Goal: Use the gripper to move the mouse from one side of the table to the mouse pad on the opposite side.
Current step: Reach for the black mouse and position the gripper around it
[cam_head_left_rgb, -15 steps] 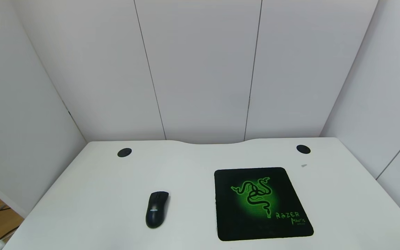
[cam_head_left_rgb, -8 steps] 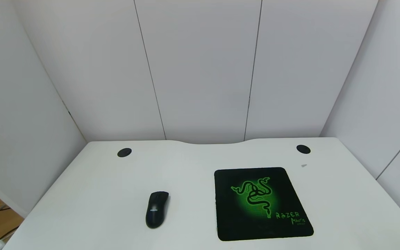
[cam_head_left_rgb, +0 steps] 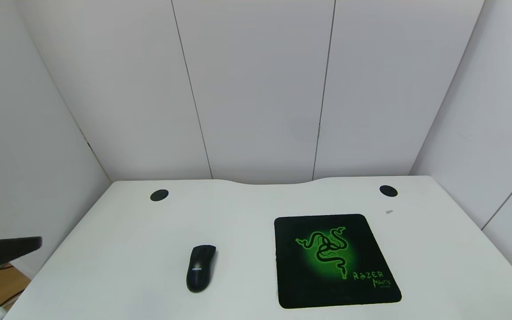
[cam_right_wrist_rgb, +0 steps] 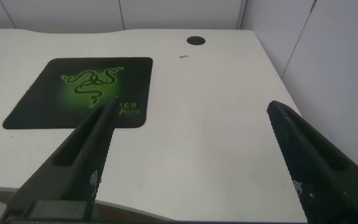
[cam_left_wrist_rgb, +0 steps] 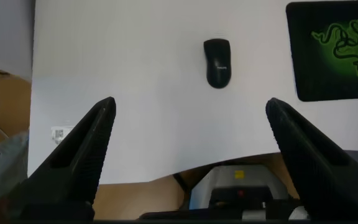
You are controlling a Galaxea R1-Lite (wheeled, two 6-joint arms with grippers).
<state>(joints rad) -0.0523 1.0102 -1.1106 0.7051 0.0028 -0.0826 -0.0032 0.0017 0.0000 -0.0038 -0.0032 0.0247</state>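
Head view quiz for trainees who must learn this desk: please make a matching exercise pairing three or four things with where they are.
Things:
1. glossy black oval mouse
2. square black mouse pad with green snake emblem
3. left hand
4. round black cable grommets

Places:
A. far corners of the white table
B. table's right half
C. off the table's left edge
D. bare table, left of the pad

Pairs: 1-D, 2-B, 3-C, 4-A

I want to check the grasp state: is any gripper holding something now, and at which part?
Nothing is held. The left gripper and the right gripper are both open and empty; the mouse lies untouched on the table.
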